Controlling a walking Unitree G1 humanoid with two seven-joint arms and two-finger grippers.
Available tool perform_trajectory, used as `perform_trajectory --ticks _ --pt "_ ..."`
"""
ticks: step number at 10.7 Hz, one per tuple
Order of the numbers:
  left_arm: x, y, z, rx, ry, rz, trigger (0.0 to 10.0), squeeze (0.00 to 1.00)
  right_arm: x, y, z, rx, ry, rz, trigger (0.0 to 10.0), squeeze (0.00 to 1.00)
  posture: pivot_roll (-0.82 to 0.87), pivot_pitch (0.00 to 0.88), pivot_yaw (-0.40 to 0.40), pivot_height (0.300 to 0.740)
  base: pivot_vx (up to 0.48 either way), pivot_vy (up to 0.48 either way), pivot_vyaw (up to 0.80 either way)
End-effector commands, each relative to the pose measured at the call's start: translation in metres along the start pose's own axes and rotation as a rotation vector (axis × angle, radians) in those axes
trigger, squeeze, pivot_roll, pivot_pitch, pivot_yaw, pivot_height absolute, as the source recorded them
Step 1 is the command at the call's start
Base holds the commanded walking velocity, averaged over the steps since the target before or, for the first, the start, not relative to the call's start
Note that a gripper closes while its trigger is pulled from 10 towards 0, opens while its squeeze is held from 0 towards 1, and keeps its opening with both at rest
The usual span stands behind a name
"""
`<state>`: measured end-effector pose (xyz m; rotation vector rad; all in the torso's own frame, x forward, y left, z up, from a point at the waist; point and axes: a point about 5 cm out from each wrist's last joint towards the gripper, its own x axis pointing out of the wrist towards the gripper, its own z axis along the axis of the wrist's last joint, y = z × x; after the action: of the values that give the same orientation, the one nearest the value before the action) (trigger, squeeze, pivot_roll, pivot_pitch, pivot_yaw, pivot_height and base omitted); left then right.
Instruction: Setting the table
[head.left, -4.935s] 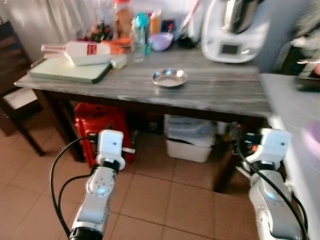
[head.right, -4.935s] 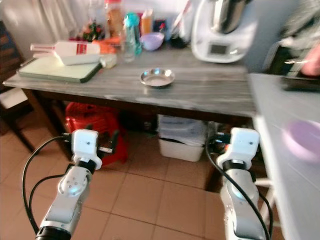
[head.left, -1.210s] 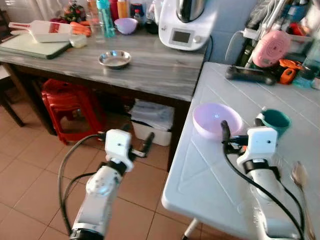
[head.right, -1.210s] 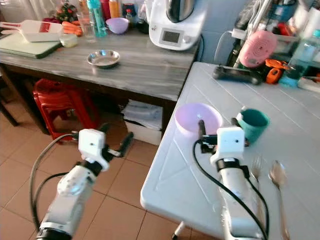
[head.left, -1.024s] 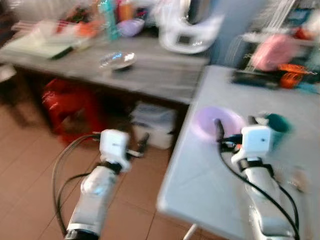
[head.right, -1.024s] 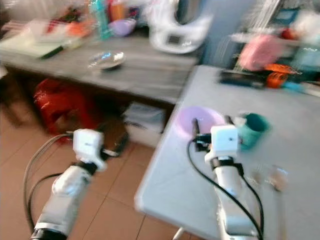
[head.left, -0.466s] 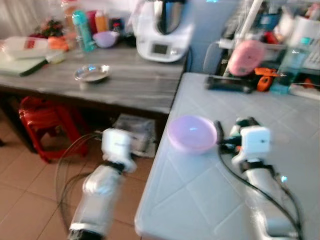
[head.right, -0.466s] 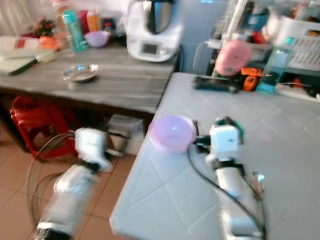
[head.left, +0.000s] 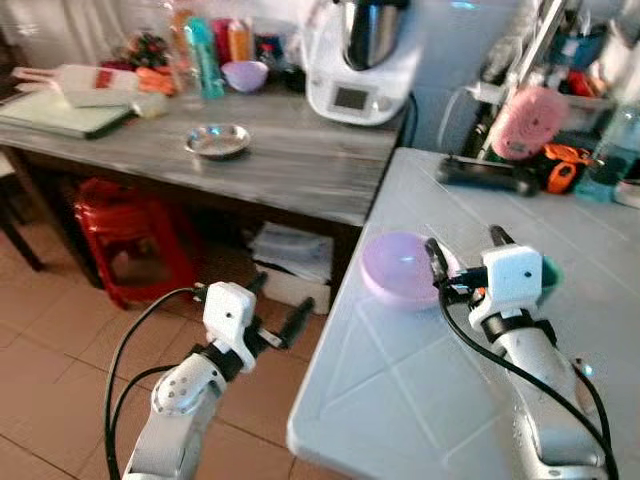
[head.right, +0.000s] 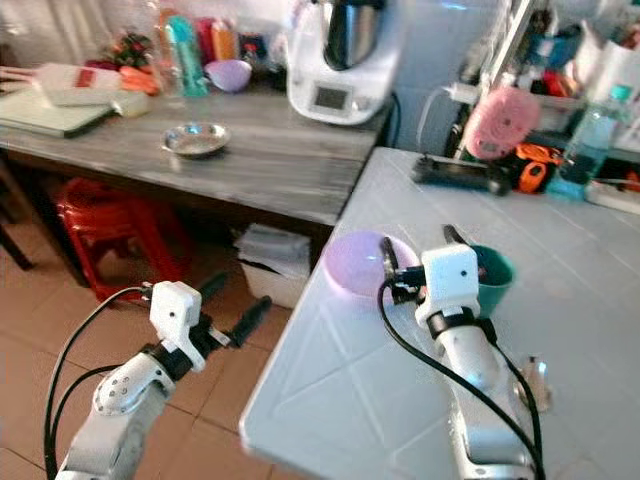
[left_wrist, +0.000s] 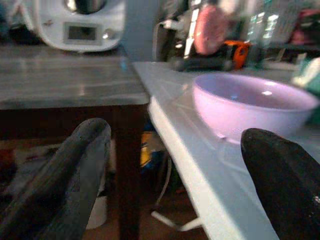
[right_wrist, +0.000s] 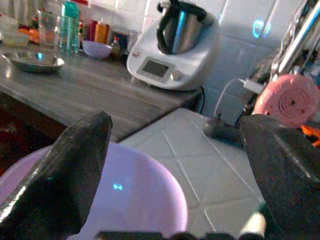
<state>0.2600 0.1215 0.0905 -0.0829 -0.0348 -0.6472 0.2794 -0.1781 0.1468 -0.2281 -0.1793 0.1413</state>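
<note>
The robot has turned from the grey worktop to the white tiled surface (head.left: 420, 400), so table-setting can start. Its right gripper (head.left: 462, 262), fingers spread and holding nothing, hovers at the lilac bowl (head.left: 398, 268), centre frame. The right eye view reveals the teal cup (head.right: 494, 271) behind it. The left gripper (head.left: 280, 312), fingers released, hangs lower left.

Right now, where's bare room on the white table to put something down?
Free: the near corner of the white table, in front of the lilac bowl, and the stretch between the bowl and the black handheld tool. Crowded: around the right gripper, teal cup and spoon, plus the cluttered far edge.
</note>
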Motion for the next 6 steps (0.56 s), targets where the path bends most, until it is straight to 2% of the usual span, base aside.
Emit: perform_trajectory --ticks 1,2,4,6 --pt "0.002 -0.004 0.003 0.004 0.009 -0.086 10.0 0.00 0.004 0.004 0.004 -0.020 -0.014 0.063 10.0 0.19 0.02 0.000 -0.011 0.740 0.000 0.000 0.00" --pt "0.000 -0.005 0.001 0.008 0.030 -0.123 10.0 0.00 0.005 0.009 0.004 -0.024 -0.009 0.113 10.0 0.18 0.02 0.000 -0.013 0.740 0.000 0.000 0.00" --pt "-0.002 -0.005 0.000 0.018 0.045 -0.148 10.0 0.00 0.002 0.029 0.005 0.025 0.026 0.300 10.0 0.18 0.03 0.000 -0.016 0.740 0.000 0.000 0.00" --pt "-0.003 -0.006 0.000 0.005 0.045 -0.154 10.0 0.00 -0.004 0.038 0.002 -0.016 0.067 0.433 10.0 0.00 0.03 0.000 -0.017 0.740 0.000 0.000 0.00"
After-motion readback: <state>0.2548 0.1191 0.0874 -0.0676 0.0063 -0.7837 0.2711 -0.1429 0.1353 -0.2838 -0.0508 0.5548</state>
